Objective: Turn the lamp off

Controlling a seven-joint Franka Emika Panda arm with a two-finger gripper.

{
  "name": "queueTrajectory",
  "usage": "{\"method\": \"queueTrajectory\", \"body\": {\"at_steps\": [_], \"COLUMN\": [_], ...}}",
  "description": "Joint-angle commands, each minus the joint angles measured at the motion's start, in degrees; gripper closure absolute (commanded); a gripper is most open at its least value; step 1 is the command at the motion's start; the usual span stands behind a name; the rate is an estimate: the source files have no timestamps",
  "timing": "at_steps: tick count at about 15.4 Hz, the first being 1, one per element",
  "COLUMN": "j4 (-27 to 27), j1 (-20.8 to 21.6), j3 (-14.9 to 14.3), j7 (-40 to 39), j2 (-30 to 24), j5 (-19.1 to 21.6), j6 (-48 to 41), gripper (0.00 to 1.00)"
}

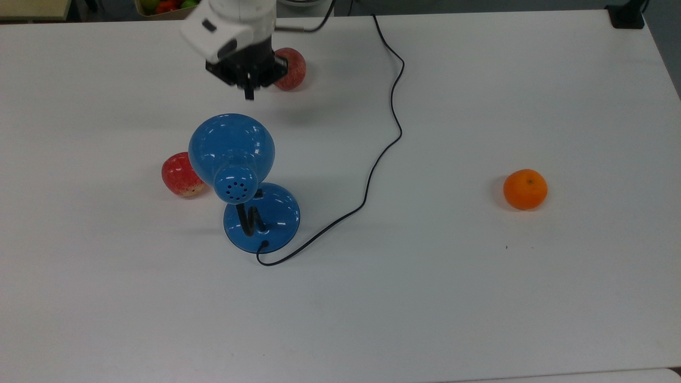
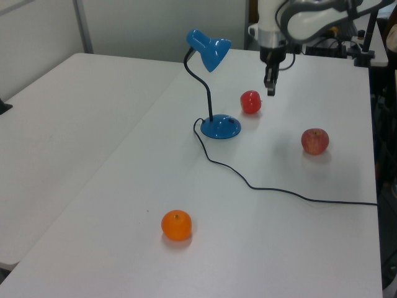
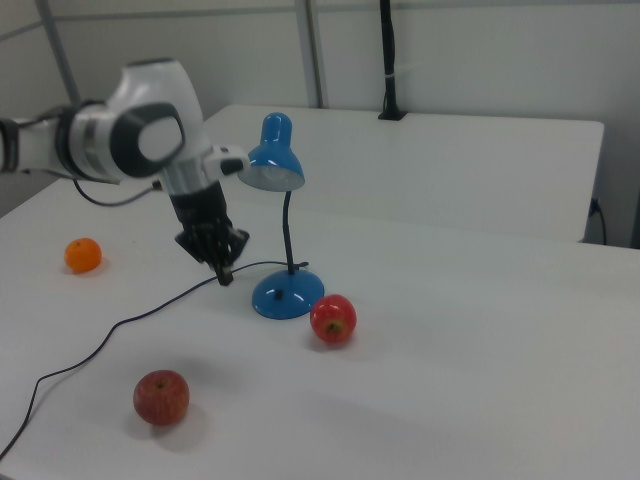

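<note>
The lamp stands on the white table (image 1: 479,298), its blue shade (image 1: 231,151) leaning over the round blue base (image 1: 271,218) on a black bendy neck (image 2: 205,87). Its thin black cord (image 1: 391,111) snakes off to the table's far edge. The same lamp base (image 2: 220,126) appears in the left view, and in the right view the lamp base (image 3: 288,294) sits under the shade (image 3: 275,160). My gripper (image 1: 248,96) hangs in the air, well above the table and apart from the lamp, fingers shut on nothing. It is seen beside the shade as gripper (image 2: 271,92) and as gripper (image 3: 225,277).
A red apple (image 1: 181,174) lies close to the lamp at the top view's left. Another apple (image 1: 291,68) lies under the arm near the far edge. An orange (image 1: 525,189) sits alone at the top view's right. A box of fruit (image 1: 165,6) stands beyond the table.
</note>
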Motion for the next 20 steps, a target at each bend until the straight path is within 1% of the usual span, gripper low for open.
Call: {"method": "queueTrajectory", "body": {"at_steps": [1,5,7,9,11,12,13,15,16,17,18,19,20], "j4": [2.5,8.3,9.3,9.2,9.2,9.2,9.3,9.2,9.2,9.2,9.2,9.3,9.3], "j1": [1.2,2.0,3.3,3.6,3.5,3.4,3.1,2.8,2.8,2.6,2.5,2.4,2.2], "j3": [-0.2,-0.2,-0.2,-0.2,-0.5,-0.7,-0.8,-0.9,-0.9,-0.9,-0.9,-1.0,-1.1], "j7": [-0.1,-0.2,-0.2,-0.2,-0.2,-0.2,-0.2,-0.3,-0.3,-0.3,-0.2,-0.3,-0.3], "j2": [-4.3,-5.6,-6.6,-7.7,-7.8,-7.8,-7.9,-8.4,-8.5,-8.7,-8.9,-8.9,-9.1], "j5": [0.0,0.6,0.6,0.6,0.8,1.2,1.3,1.3,1.3,1.3,1.3,1.3,1.3], "j6": [-7.0,-15.9,-18.3,-18.9,-19.0,-19.0,-19.0,-19.0,-19.0,-19.1,-19.3,-19.8,-20.1], "gripper": [1.0,1.0,0.98,0.96,0.81,0.65,0.46,0.27,0.25,0.18,0.05,0.0,0.0]}}
